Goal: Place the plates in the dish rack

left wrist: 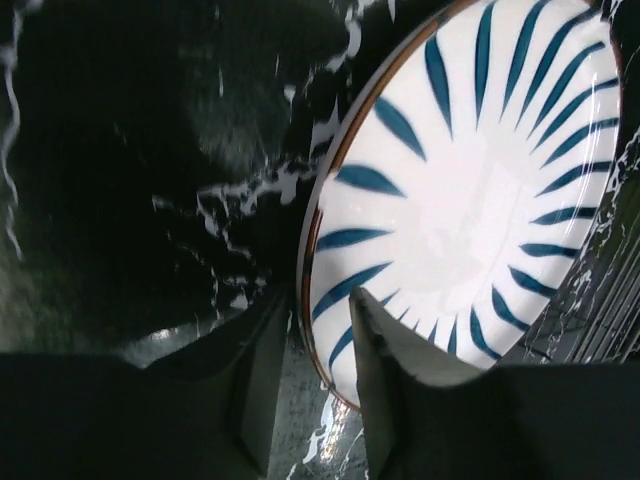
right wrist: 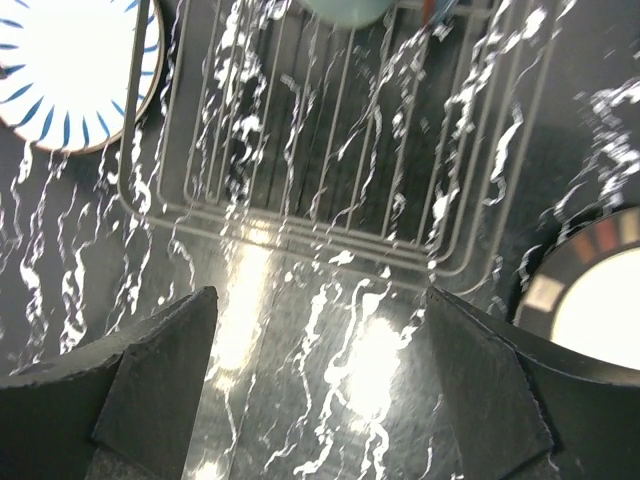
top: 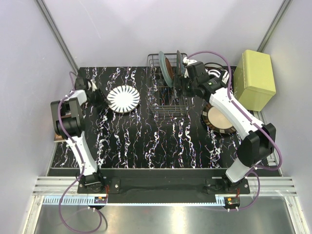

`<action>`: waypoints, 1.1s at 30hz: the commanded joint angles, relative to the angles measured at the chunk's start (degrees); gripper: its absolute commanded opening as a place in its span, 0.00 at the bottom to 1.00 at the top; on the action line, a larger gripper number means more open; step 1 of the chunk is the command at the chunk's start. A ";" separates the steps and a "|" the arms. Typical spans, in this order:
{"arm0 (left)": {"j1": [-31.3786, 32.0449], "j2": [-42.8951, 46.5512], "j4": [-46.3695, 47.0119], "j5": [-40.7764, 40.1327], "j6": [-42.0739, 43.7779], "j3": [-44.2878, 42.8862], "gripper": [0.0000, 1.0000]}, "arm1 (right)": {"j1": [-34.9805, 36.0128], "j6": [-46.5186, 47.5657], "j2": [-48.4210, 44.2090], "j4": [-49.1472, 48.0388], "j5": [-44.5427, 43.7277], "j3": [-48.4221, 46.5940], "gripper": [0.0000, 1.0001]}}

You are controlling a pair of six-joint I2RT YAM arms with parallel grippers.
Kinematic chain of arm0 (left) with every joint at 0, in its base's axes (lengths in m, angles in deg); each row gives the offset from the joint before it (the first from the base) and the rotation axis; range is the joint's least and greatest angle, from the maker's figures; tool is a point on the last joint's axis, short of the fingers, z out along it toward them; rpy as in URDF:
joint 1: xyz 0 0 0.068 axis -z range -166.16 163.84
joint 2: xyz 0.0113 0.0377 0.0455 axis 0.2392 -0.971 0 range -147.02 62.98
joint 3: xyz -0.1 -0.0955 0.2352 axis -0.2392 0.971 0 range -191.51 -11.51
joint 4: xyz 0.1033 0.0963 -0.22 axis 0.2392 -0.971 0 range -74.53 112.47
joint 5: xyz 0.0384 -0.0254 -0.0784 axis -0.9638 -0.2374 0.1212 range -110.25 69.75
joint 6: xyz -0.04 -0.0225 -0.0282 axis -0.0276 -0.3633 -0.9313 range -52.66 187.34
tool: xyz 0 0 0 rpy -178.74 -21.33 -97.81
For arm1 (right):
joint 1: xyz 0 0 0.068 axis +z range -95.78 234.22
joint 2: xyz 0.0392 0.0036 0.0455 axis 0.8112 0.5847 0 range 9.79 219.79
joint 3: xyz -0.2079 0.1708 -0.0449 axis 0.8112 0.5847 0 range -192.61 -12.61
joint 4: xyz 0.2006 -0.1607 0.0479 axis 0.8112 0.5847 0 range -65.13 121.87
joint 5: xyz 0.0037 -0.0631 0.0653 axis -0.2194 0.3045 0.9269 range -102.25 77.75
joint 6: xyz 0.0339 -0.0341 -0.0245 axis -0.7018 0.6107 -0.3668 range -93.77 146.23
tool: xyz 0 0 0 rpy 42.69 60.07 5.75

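Striped plate (left wrist: 480,200) lies flat, my left gripper (left wrist: 318,305) astride its rim, clamped or not I cannot tell; right gripper (right wrist: 318,298) gapes empty above the dish rack (top: 168,111); next I judge: lift, slot it

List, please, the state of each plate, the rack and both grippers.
Dish rack: two plates in, near slots free.
Teal plate: upright in the dish rack.
Second teal plate: upright in the dish rack.
White striped plate: flat on the table, unloaded.
Cream plate: flat on the table, unloaded.
Left gripper: open, astride the striped plate's rim.
Right gripper: open, empty.
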 commanded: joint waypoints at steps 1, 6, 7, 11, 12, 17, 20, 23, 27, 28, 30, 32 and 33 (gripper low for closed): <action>0.38 8.01 -0.81 0.06 -3.48 9.13 0.28 | 0.16 -2.06 -2.59 -0.22 5.29 1.78 0.90; 0.56 12.41 -0.55 0.15 -3.92 15.91 0.04 | 0.16 -2.58 -2.85 -0.49 8.88 5.56 0.94; 0.56 14.34 -1.16 0.85 -4.00 17.48 0.00 | 0.16 -2.32 -3.03 -0.14 9.85 6.61 1.00; 0.65 20.15 -5.99 3.05 -4.09 22.32 0.00 | -0.01 1.02 -3.38 2.93 15.91 7.85 1.00; 0.91 22.25 -8.96 3.92 -4.09 23.46 0.00 | -0.36 0.76 -3.64 3.55 17.67 8.12 1.00; 2.84 27.53 -16.71 7.97 -3.22 32.34 0.00 | -1.51 2.68 -5.49 3.38 36.69 13.65 1.00; 4.77 30.61 -19.00 7.71 -1.90 36.82 0.00 | -2.73 -0.02 -6.80 0.14 46.12 20.23 0.99; 7.32 33.77 -19.27 7.80 -1.72 40.96 0.00 | -3.53 -6.51 -7.77 -5.48 50.10 27.61 0.98; 17.04 38.60 -18.75 7.80 -2.24 44.82 0.00 | -3.53 -12.15 -7.16 -13.65 53.36 37.62 0.93; 18.91 39.14 -18.13 9.37 -2.68 45.79 0.00 | -3.62 -13.29 -6.72 -14.89 53.63 39.13 0.93; 24.43 39.32 -16.47 10.96 -3.91 45.71 0.00 | -3.62 -16.63 -5.23 -19.70 54.51 42.81 0.90; 26.65 38.79 -15.50 12.19 -4.62 45.19 0.00 | -3.53 -20.48 -4.09 -23.76 54.69 45.11 0.89; 27.71 37.66 -14.53 12.37 -5.23 44.58 0.00 | -3.53 -22.34 -3.73 -28.56 54.42 47.91 0.88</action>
